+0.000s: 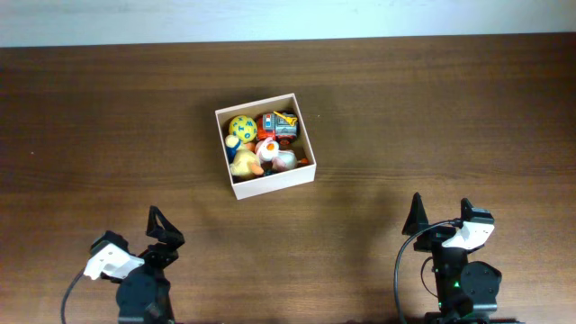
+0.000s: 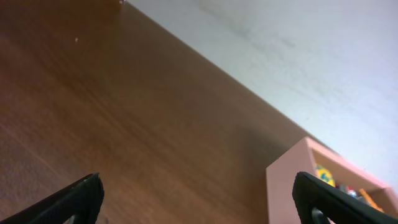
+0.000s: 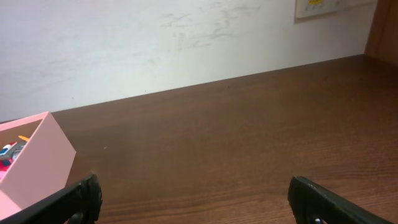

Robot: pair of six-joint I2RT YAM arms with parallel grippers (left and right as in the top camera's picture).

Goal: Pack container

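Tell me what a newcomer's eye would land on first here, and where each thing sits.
The pink-walled container stands out near the middle of the dark wooden table, crammed with bright toys: a spotted yellow ball in its far left corner and a red toy truck beside that. At the near edge, the left gripper and right gripper both sit open and empty, well apart from the container.

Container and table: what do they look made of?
Container: probably cardboard, with matte pale pink walls and a thin, straight-cut rim. Table: dark brown wood or wood-look laminate, with visible grain streaks and a slight sheen; I cannot tell which.
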